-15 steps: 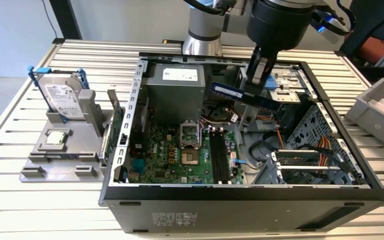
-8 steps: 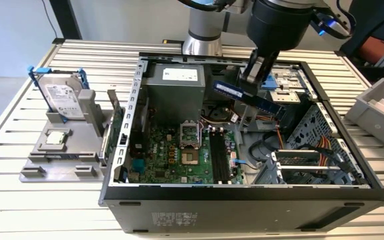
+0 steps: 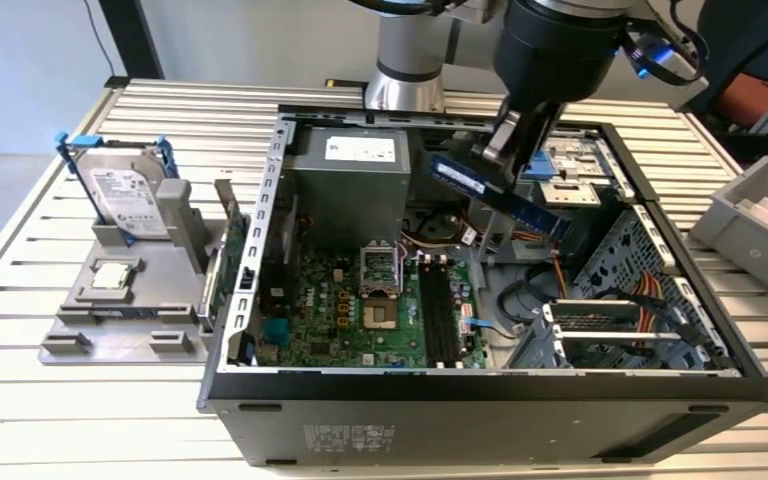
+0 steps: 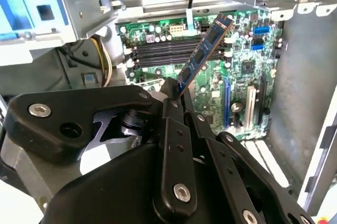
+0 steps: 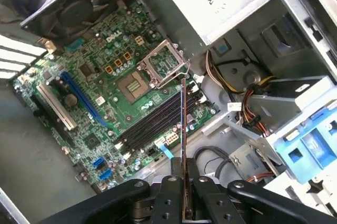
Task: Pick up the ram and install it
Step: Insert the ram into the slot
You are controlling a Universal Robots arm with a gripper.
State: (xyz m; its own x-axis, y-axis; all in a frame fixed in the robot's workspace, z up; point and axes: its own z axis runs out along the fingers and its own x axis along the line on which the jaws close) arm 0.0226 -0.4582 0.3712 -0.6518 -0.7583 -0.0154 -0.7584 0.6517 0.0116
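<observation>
The ram point(image 3: 507, 197) is a long, narrow blue-and-dark stick, held tilted in the air over the open computer case point(image 3: 491, 385). My gripper point(image 3: 502, 143) is shut on it near its middle, and one end points toward the motherboard point(image 3: 337, 310). The second wrist view shows the ram point(image 4: 202, 54) reaching out from the fingertips point(image 4: 169, 103) above the black memory slots point(image 4: 163, 50). In the first wrist view the ram point(image 5: 182, 129) is edge-on, a thin line over the slots point(image 5: 150, 124). The slots point(image 3: 438, 310) lie well below the stick and apart from it.
The case holds a grey power supply point(image 3: 344, 175), a drive cage point(image 3: 584, 160) and cable bundles point(image 3: 611, 290) beside the slots. On the exterior view's left, a grey fixture point(image 3: 117, 320) carries a hard drive point(image 3: 124, 195), a silvery chip point(image 3: 113, 275) and an upright green card point(image 3: 233, 260). A grey bin point(image 3: 758, 215) stands on the right.
</observation>
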